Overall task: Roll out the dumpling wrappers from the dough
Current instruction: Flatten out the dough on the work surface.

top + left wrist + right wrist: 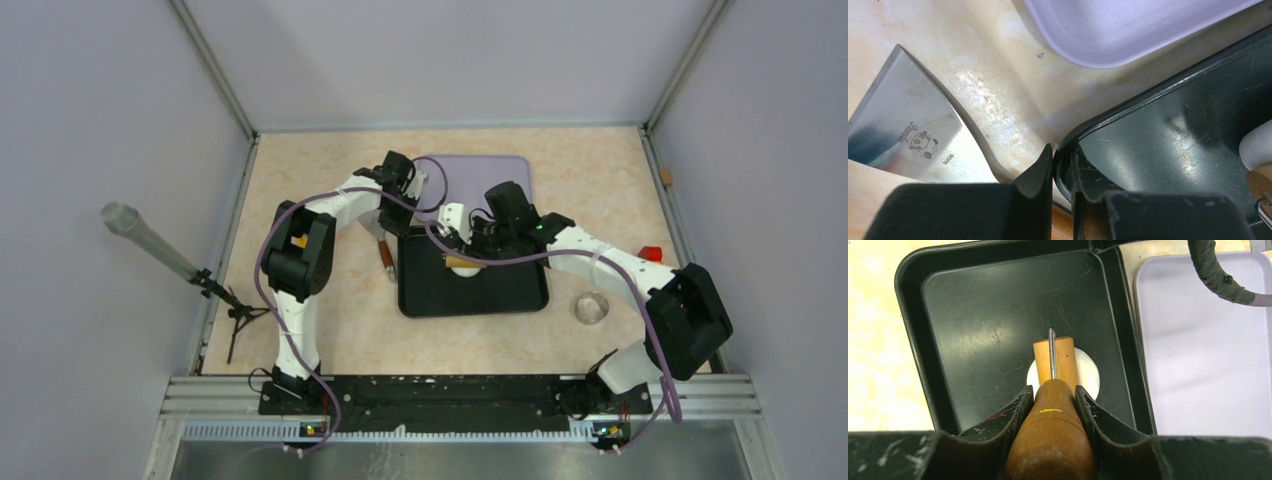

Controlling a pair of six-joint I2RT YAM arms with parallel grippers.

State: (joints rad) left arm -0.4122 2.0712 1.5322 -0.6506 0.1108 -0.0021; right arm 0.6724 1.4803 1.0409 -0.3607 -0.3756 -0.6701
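Observation:
A black tray lies mid-table. On it sits the dough, a flattened round white piece, also in the right wrist view and at the edge of the left wrist view. My right gripper is shut on the wooden handle of a small roller, which rests on top of the dough. My left gripper is shut on the rim of the tray's far left corner, one finger outside and one inside. No separate small wrapper discs show.
A lavender tray lies just behind the black one. A steel scraper with a wooden handle lies left of the black tray. A small glass dish and a red object sit at the right. A tripod stands at the left edge.

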